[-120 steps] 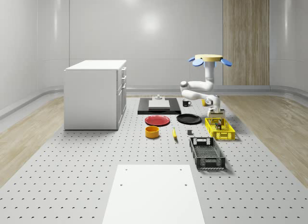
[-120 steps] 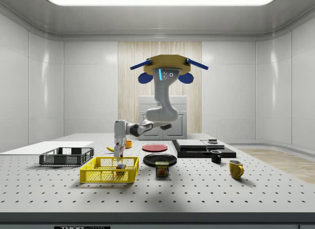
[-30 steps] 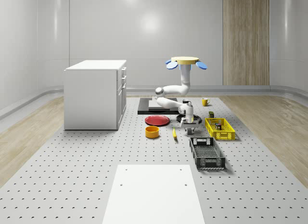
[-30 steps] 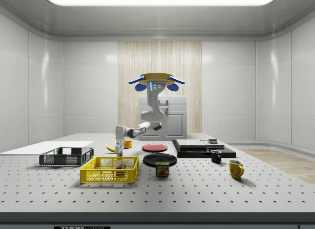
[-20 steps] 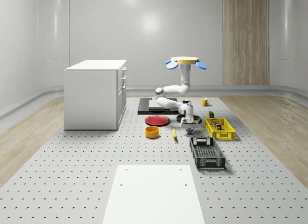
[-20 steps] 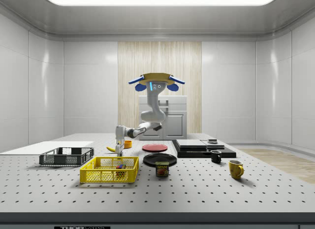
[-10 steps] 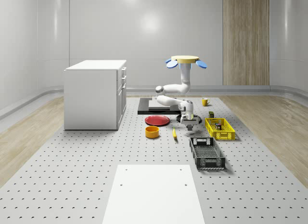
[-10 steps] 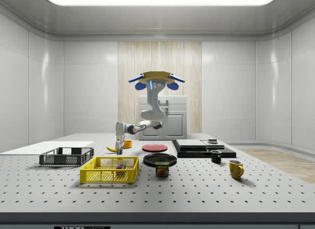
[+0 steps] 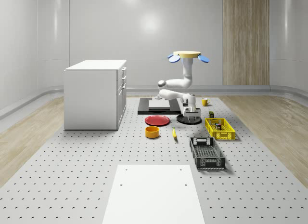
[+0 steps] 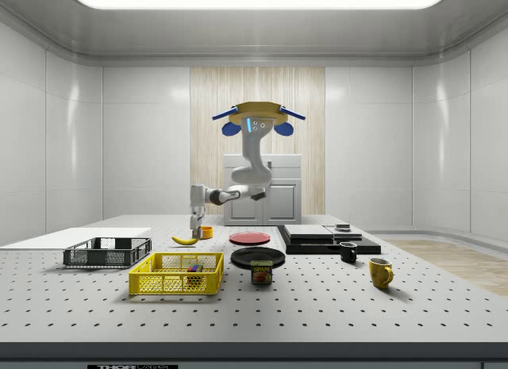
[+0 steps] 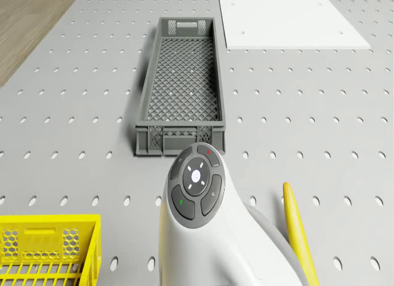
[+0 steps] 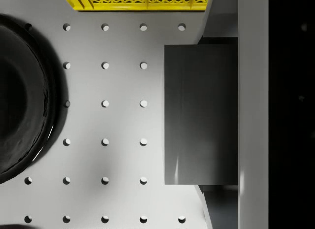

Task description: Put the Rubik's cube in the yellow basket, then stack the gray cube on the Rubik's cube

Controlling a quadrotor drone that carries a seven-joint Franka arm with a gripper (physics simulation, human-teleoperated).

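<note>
The gray cube (image 12: 201, 113) sits between the two fingers in the wrist view, held a little above the table. My gripper (image 9: 192, 119) is shut on it and hangs over the table between the black plate (image 9: 188, 119) and the yellow basket (image 9: 220, 129). From the side, the gripper (image 10: 194, 228) is above and behind the yellow basket (image 10: 176, 274). The Rubik's cube (image 10: 193, 267) lies inside that basket. The drone (image 9: 187, 55) hovers high over the back of the table.
A dark mesh basket (image 9: 207, 153) and a white sheet (image 9: 153, 192) lie toward the front. A banana (image 9: 174, 133), orange bowl (image 9: 152, 132), red plate (image 9: 157, 120), black tray (image 9: 159, 106), Spam can (image 10: 261, 272) and two mugs stand around. A white cabinet (image 9: 95, 94) stands at the whole-scene view's left.
The gripper has come up off the table with the gray cube in it. Drone and arm have risen and shifted toward the whole-scene view's right, nearer the yellow basket.
</note>
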